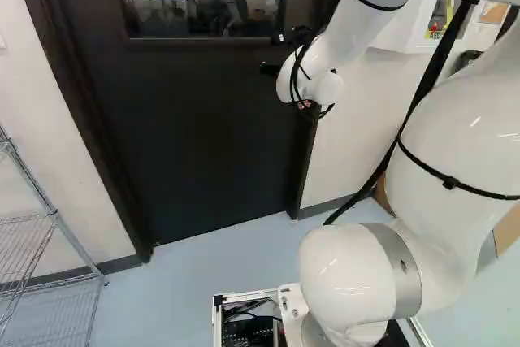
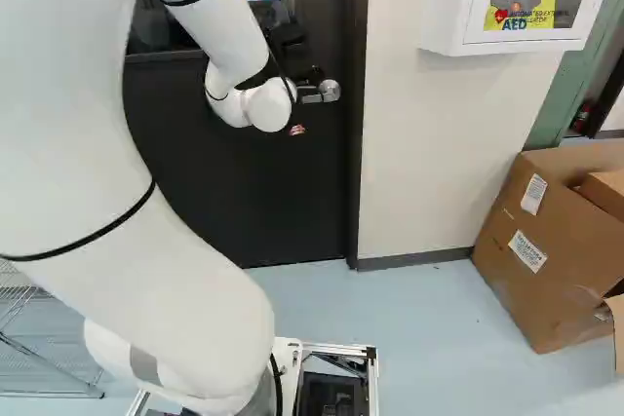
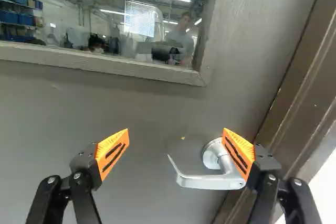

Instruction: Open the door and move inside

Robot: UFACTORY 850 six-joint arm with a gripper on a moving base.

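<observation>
The dark door (image 1: 203,119) stands closed in its frame, with a window in its upper part. At the arm's far end, mostly hidden behind the white wrist, a black part of my gripper (image 1: 270,69) shows against the door. In the wrist view my gripper (image 3: 176,134) is wide open, its orange pads far apart. The silver lever handle (image 3: 210,181) has its free end in the gap between them, while one finger overlaps its pivot end; contact cannot be told. The right base view shows part of the handle (image 2: 325,92) just beyond the wrist.
A wire rack (image 1: 55,217) stands left of the door. Beyond the frame's handle side (image 2: 357,143), a white wall cabinet (image 2: 458,7) hangs above the floor, and a large cardboard box (image 2: 546,241) stands at the right of the right base view.
</observation>
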